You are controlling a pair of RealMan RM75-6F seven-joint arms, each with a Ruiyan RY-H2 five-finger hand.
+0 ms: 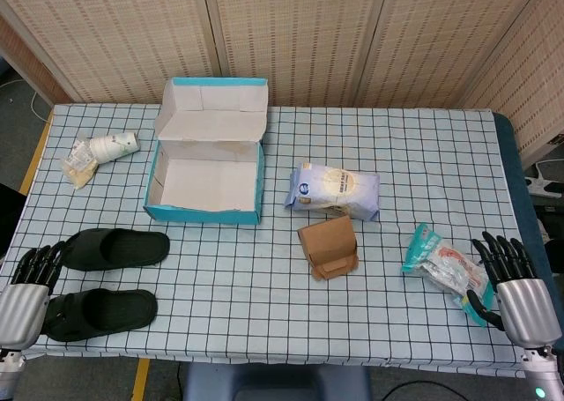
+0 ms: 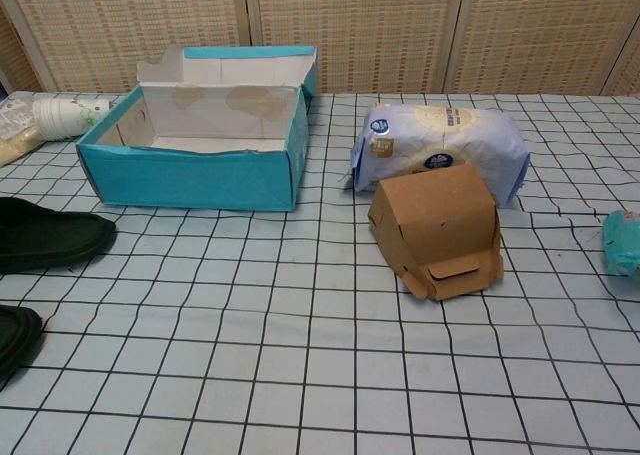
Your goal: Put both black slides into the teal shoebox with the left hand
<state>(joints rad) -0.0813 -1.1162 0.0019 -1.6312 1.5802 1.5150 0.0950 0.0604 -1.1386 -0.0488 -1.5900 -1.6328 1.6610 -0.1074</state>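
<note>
Two black slides lie at the table's front left: the far slide and the near slide. Behind them stands the teal shoebox, lid folded back, its white inside bare. My left hand is raised at the front left edge, fingers apart, near the heel ends of the slides and holding nothing. My right hand is raised at the front right edge, fingers spread, empty. The chest view shows neither hand.
A brown cardboard carton and a pale blue bag sit mid-table. A teal snack packet lies by my right hand. A stack of white paper cups and a wrapped packet sit at the far left.
</note>
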